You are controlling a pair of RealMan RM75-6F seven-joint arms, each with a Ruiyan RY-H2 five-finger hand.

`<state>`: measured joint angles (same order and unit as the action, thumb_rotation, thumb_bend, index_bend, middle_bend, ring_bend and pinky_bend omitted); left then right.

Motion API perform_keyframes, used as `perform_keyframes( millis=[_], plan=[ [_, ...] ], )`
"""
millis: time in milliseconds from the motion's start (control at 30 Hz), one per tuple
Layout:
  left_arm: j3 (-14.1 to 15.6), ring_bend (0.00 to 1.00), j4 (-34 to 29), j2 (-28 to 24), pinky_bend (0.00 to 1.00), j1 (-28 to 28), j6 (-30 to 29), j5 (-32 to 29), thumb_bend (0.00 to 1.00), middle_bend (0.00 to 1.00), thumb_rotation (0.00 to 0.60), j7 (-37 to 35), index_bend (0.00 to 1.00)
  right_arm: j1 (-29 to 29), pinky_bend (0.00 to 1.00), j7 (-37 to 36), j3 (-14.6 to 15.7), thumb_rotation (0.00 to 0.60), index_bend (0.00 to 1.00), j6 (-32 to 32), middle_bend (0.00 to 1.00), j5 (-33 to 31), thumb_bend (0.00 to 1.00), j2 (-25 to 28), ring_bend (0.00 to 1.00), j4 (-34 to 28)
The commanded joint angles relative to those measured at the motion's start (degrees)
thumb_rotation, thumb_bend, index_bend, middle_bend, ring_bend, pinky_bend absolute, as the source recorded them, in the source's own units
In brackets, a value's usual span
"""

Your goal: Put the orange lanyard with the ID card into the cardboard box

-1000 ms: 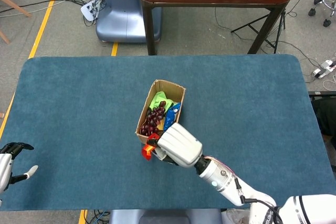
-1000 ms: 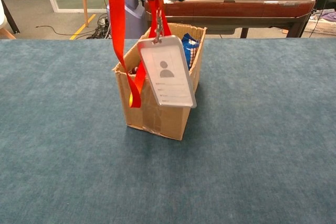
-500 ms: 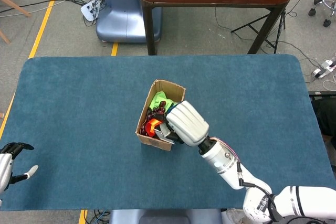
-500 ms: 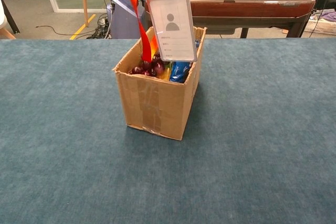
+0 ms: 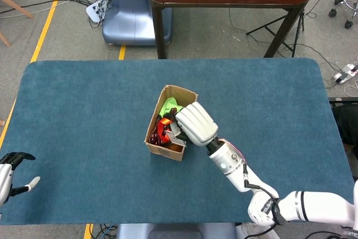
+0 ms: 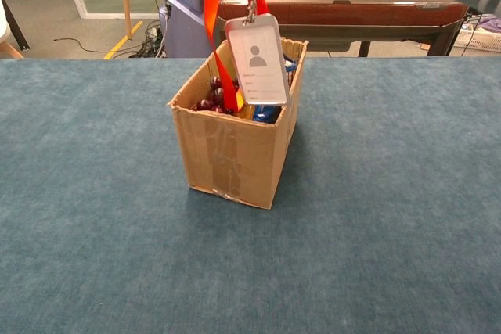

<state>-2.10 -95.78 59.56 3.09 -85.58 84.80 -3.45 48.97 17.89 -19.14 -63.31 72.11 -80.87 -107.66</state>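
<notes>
A blue felt-covered table (image 5: 84,116) carries an open cardboard box (image 6: 235,150) near its middle, patched with clear tape on the near face. The robot's right hand (image 5: 196,123), a pale grey shell on a white arm reaching in from the lower right, sits over the box's right edge in the head view, leaving most of the opening visible. From it hangs the orange lanyard (image 6: 213,13), its strap falling in a loop down into the box, where the lower end disappears among the contents. The ID card (image 6: 257,59), a clear holder showing a grey portrait silhouette and lines of text, dangles upright from a metal clip on the lanyard; its lower edge hangs at about rim level over the box, in front of the far wall. The fingers of the right hand are grasping the lanyard, though the chest view cuts them off at the top edge, so the exact hold is hidden. Inside the box are dark red grapes (image 6: 211,102), a blue packet (image 6: 268,111) and something bright green (image 5: 168,106). The left hand (image 5: 12,174) hovers at the table's left edge, well apart from the box, its dark fingers spread and holding nothing.
</notes>
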Motion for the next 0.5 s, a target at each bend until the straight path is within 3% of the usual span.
perform_keyframes(
  millis=[33, 500],
  plan=[
    [-0.02, 0.28, 0.02, -0.08, 0.42, -0.02, -0.01, -0.04, 0.16, 0.39, 0.600, -0.13, 0.40, 0.62, 1.00, 0.59, 0.18, 0.600, 0.71, -0.03, 1.00, -0.15, 0.85, -1.08, 1.00, 1.50],
    [0.15, 0.28, -0.20, -0.13, 0.42, -0.13, -0.20, 0.35, 0.16, 0.39, 0.600, 0.29, 0.40, 1.85, 1.00, 4.01, -0.16, 0.600, 0.71, -1.33, 1.00, -2.53, 0.84, -4.73, 1.00, 7.38]
  ],
)
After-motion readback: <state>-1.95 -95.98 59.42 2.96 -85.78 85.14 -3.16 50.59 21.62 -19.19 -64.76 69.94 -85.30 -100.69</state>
